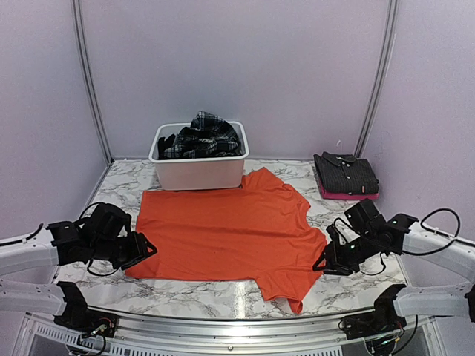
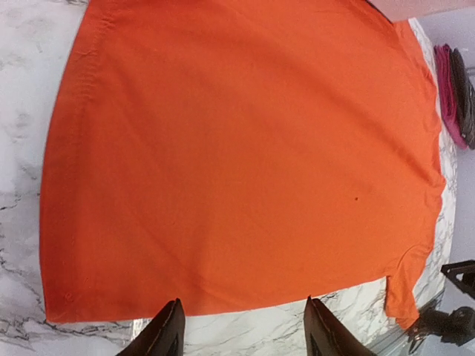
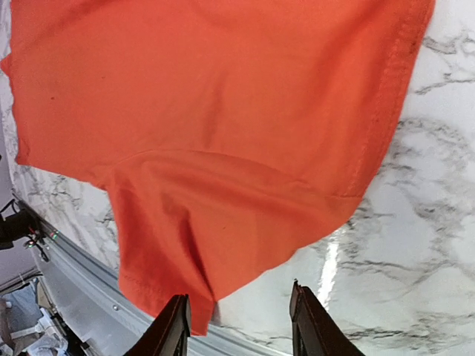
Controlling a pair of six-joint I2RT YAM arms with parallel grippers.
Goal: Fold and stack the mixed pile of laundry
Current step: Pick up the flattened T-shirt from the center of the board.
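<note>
The orange T-shirt (image 1: 226, 230) lies spread flat on the marble table, its near sleeve hanging toward the front edge. It fills the left wrist view (image 2: 237, 148) and the right wrist view (image 3: 208, 133). The plaid skirt (image 1: 202, 136) and dark cloth sit heaped in the white tub (image 1: 199, 169). My left gripper (image 1: 142, 248) is open and empty just off the shirt's left hem (image 2: 241, 326). My right gripper (image 1: 326, 263) is open and empty beside the shirt's right side, over the near sleeve's edge (image 3: 239, 326).
A folded dark grey shirt (image 1: 346, 173) rests on a pink folded garment (image 1: 349, 194) at the back right. The table's metal front rail (image 1: 223, 322) runs close below the near sleeve. Bare marble shows along the front and right of the T-shirt.
</note>
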